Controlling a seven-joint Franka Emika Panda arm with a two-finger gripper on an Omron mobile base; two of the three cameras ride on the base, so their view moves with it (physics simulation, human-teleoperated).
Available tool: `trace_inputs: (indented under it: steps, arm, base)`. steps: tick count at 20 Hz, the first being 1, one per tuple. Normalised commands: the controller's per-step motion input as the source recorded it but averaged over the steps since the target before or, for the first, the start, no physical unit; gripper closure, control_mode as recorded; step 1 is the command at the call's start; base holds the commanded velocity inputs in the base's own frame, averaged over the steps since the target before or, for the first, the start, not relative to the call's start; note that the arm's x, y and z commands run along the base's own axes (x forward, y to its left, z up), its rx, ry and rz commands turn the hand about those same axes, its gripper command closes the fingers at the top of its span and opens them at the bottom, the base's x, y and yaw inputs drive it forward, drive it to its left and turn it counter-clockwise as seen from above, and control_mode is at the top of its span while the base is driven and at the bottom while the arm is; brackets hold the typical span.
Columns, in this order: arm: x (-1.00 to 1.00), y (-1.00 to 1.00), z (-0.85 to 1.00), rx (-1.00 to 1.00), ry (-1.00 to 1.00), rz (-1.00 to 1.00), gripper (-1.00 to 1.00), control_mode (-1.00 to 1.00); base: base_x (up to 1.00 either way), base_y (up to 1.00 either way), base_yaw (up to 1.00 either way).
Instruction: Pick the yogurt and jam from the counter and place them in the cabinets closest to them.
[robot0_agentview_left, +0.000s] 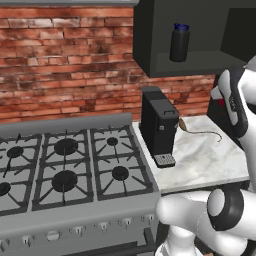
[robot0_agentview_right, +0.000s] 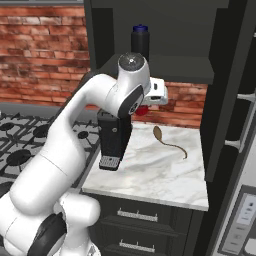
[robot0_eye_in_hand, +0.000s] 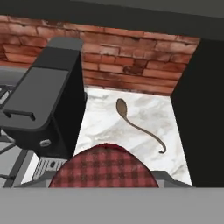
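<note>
The jam (robot0_eye_in_hand: 104, 168), with its red checked lid, is held tight in the gripper (robot0_agentview_right: 145, 107), up above the counter (robot0_agentview_right: 160, 170). It is lifted to go in the open cabinet (robot0_agentview_right: 165, 67), where the dark yogurt (robot0_agentview_right: 140, 42) stands.

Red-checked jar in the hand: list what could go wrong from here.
1. The jar is held above the counter; a slip would drop it onto the marble.
2. Lifting toward the open cabinet, it could knock the dark bottle on the shelf.
3. The coffee machine stands close beside the arm.
</note>
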Motion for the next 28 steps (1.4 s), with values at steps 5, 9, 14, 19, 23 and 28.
trace_inputs:
  steps: [5, 9, 14, 19, 23, 28]
  arm:
    - [0.11, 0.01, 0.36, 0.02, -0.30, -0.07, 1.00, -1.00]
    - [0.30, 0.00, 0.38, 0.05, -0.15, -0.05, 1.00, -1.00]
    - [0.41, 0.00, 0.48, 0.06, 0.00, -0.02, 1.00, -1.00]
    - [0.25, -0.10, 0.65, 0.08, 0.05, -0.01, 1.00, -1.00]
    - [0.11, -0.27, 0.57, 0.13, 0.01, 0.00, 1.00, -1.00]
    - [0.02, -0.05, 0.03, 0.02, -0.02, 0.00, 1.00, -1.00]
  base:
    - [0.00, 0.00, 0.00]
    - [0.00, 0.00, 0.00]
    - [0.00, 0.00, 0.00]
    - [0.00, 0.00, 0.00]
    - [0.00, 0.00, 0.00]
    - [0.00, 0.00, 0.00]
